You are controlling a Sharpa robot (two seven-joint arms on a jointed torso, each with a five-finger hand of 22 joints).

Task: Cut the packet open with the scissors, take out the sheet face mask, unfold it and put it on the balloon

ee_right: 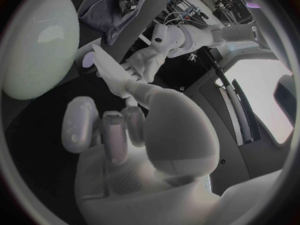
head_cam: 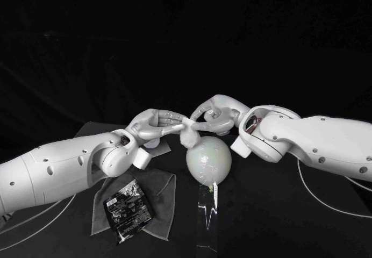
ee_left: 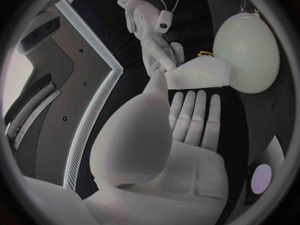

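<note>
- Sheet face mask (head_cam: 189, 135): out of its packet; held in the air between the two hands, just above the top of the balloon (head_cam: 209, 160); a fold hangs down toward the balloon; whether it touches cannot be told.
- Left hand (head_cam: 157, 125): part open, with the thumb at one edge of the mask; the other fingers lie stretched out, as the left wrist view shows.
- Right hand (head_cam: 214, 114): fingers curled in; grips the same edge of the mask.
- Packet (head_cam: 128, 209): dark; lies on a grey cloth (head_cam: 159, 188) on the table (head_cam: 271, 215), on the robot's left of the balloon; well apart from both hands.
- Handling, mask: judged thin, limp and damp; likely to cling to itself and to the fingers, and to tear under a hard pull; best taken at its outer edges, the holds set wide, so that it spreads flat.
- Handling, balloon: judged light, smooth and easily pushed aside; the mask should be laid on it, not pressed.
</note>
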